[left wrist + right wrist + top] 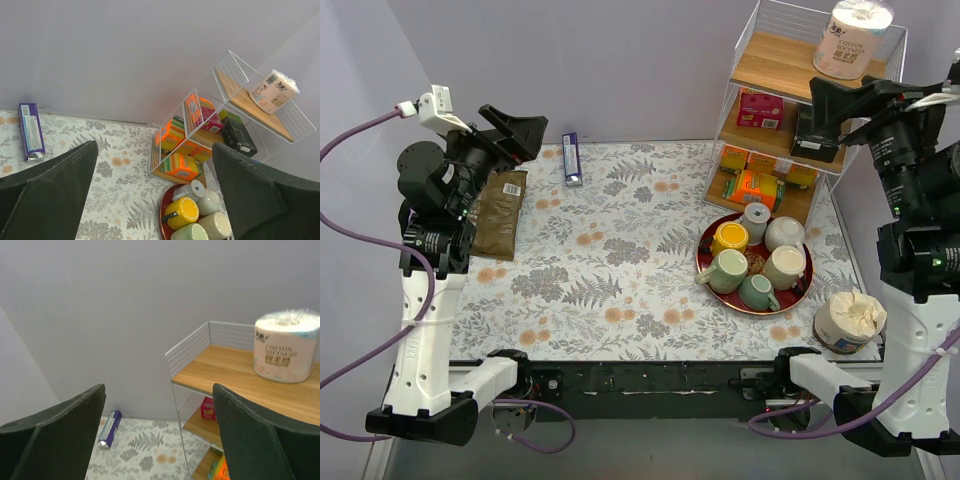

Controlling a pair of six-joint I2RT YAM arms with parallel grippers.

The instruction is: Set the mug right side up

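A red tray (705, 262) at the right of the table holds several mugs. The grey mug (755, 218) at the back of the tray shows its flat white base, so it is upside down; it also shows in the left wrist view (192, 190). A yellow mug (730, 238) stands next to it, also in the left wrist view (182, 210). I cannot tell which way up the others are. My left gripper (520, 135) is open and empty, high above the table's left side. My right gripper (845, 103) is open and empty, high up beside the shelf.
A white wire shelf (790, 60) at the back right holds a toilet roll (852, 38), coloured boxes and sponges. A purple box (571, 158) lies at the back, a brown pouch (500, 212) at the left, and a paper-filled cup (850, 320) to the front right of the tray.
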